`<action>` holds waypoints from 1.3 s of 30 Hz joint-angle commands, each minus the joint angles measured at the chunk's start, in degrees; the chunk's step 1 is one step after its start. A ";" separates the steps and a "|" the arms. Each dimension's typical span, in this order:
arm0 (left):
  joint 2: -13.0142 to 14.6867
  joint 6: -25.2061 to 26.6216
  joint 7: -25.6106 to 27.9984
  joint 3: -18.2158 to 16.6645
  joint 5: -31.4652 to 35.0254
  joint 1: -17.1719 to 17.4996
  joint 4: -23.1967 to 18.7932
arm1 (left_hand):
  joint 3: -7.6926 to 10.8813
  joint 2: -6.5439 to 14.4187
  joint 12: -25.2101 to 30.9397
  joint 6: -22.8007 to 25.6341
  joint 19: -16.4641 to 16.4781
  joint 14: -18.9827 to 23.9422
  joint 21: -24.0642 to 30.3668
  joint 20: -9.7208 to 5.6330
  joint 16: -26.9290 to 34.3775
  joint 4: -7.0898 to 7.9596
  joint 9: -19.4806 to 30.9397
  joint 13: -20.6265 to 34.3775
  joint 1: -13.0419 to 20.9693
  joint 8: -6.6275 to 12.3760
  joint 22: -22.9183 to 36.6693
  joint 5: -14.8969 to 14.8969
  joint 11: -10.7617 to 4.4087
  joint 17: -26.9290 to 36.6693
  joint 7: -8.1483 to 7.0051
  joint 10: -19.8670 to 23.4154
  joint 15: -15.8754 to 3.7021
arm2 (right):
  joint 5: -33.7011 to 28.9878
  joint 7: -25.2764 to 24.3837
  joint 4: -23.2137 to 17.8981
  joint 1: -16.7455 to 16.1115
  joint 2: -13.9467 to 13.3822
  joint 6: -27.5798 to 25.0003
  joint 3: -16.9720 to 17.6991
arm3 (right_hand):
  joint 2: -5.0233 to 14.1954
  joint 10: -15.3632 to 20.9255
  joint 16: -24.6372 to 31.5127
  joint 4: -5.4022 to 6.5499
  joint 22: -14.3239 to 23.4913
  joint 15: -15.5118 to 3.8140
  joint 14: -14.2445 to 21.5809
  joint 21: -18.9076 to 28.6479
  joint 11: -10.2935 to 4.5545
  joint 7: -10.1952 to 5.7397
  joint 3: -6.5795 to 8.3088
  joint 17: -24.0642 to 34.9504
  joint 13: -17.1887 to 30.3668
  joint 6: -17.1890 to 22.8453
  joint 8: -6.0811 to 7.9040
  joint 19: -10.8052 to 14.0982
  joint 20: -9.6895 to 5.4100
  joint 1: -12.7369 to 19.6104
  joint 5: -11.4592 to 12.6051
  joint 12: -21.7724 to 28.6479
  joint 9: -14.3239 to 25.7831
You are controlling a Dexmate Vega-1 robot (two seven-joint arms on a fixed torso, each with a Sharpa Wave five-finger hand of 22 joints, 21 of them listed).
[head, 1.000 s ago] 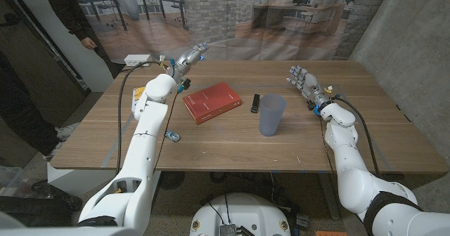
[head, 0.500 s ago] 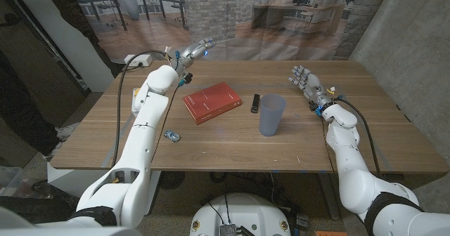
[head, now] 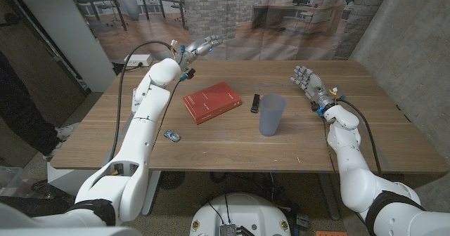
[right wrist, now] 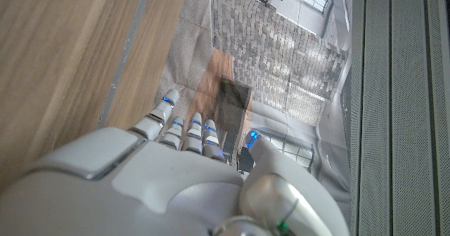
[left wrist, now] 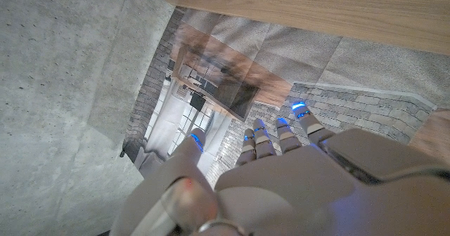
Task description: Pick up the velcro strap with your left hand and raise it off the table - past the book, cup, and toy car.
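Your left hand (head: 198,48) is raised above the far left edge of the wooden table (head: 211,141), fingers spread and holding nothing, so the small black velcro strap (head: 256,102) lies untouched on the table, just left of the tall translucent blue-grey plastic cup (head: 272,114) and right of the flat red hardcover book (head: 211,102). Your right hand (head: 307,81) waits at the far right with fingers extended and empty, leaving the reach clear. The tiny blue toy car (head: 170,134) sits near the left front, well apart from the strap.

Wooden table (head: 232,141) matt, grained; cup (head: 271,115) translucent plastic; book (head: 212,102) matt red cover.
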 commanded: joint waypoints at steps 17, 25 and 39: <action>2.57 -2.77 -4.65 3.99 4.31 -4.16 -0.82 | -0.04 -0.16 -0.29 1.07 0.01 0.85 -0.32 -0.80 -0.26 -0.97 0.20 0.11 1.45 -0.20 0.10 -0.08 -0.68 0.12 -0.47 0.92 -0.49 | 2.30 1.20 -2.12 -1.99 -0.08 0.60 1.35 | -0.01 0.64 0.46 -0.38 0.14 0.27 0.09 -0.55 0.05 0.25 0.07 0.05 0.31 0.70 0.43 0.48 -0.62 0.43 0.44 0.16 0.28; 3.38 -4.45 -6.37 5.02 5.07 -5.00 -1.27 | -0.17 -0.43 -0.33 1.51 0.05 1.13 -0.45 -0.91 -0.32 -1.38 0.21 0.11 1.80 -0.21 0.09 -0.12 -1.04 0.11 -0.78 1.41 -0.78 | 3.21 1.21 -4.20 -3.46 0.20 0.28 1.68 | -0.02 0.69 0.45 -0.48 0.15 0.29 0.12 -0.70 0.13 0.29 0.08 0.03 0.31 0.80 0.45 0.55 -0.61 0.47 0.46 0.16 0.28; 4.96 -7.09 -9.63 6.77 6.87 -6.94 -1.60 | -0.27 -0.70 -0.60 1.91 0.16 1.32 -0.66 -1.33 -0.51 -2.19 0.22 0.12 2.61 -0.33 0.08 -0.11 -1.61 0.08 -1.56 1.81 -1.36 | 4.46 1.03 -6.84 -5.45 0.58 -0.08 1.90 | -0.09 0.75 0.45 -0.54 0.15 0.40 0.16 -0.98 0.06 0.33 0.00 0.04 0.30 0.87 0.44 0.65 -0.50 0.38 0.46 0.15 0.28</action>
